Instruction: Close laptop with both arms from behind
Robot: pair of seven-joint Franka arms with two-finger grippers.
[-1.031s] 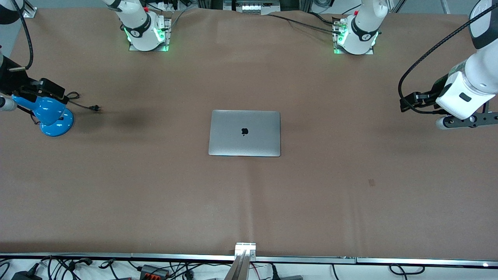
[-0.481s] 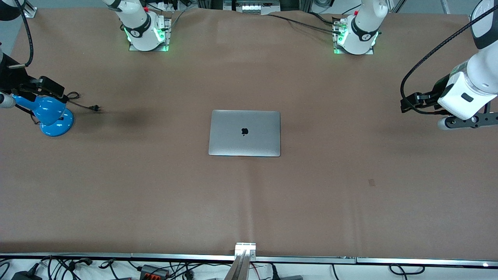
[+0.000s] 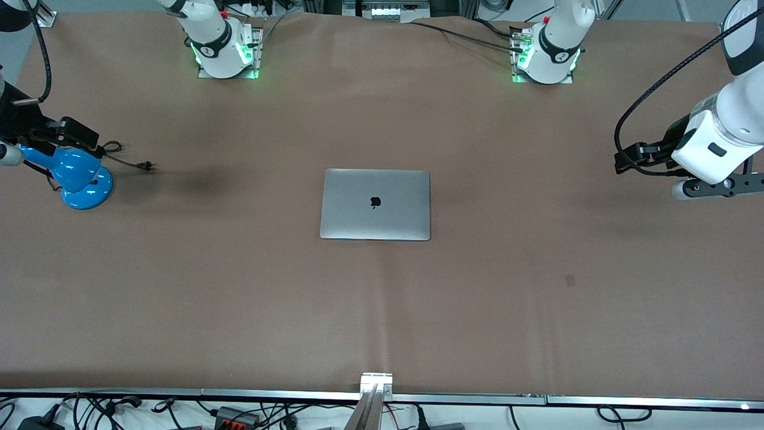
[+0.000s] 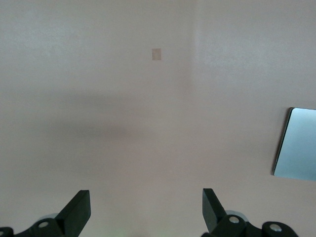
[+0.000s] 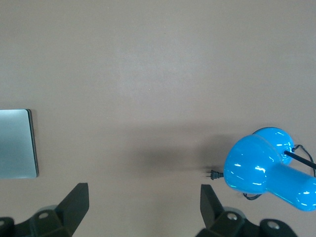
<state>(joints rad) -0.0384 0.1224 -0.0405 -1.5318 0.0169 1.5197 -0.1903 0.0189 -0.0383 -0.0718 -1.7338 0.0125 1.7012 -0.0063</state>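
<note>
The grey laptop [image 3: 375,204] lies in the middle of the table with its lid down flat and the dark apple logo facing up. A corner of it shows in the left wrist view [image 4: 298,150] and in the right wrist view [image 5: 17,143]. My left gripper [image 3: 716,186] hangs over the left arm's end of the table, well away from the laptop, open and empty [image 4: 145,197]. My right gripper [image 3: 9,156] hangs over the right arm's end of the table above a blue lamp, open and empty [image 5: 143,192].
A blue desk lamp [image 3: 77,179] stands at the right arm's end of the table, its black cord and plug [image 3: 146,166] lying beside it toward the laptop; the right wrist view shows the lamp too [image 5: 266,168]. A small dark patch [image 3: 570,279] marks the brown table cover.
Both grippers have hardly moved. The laptop has not moved.
</note>
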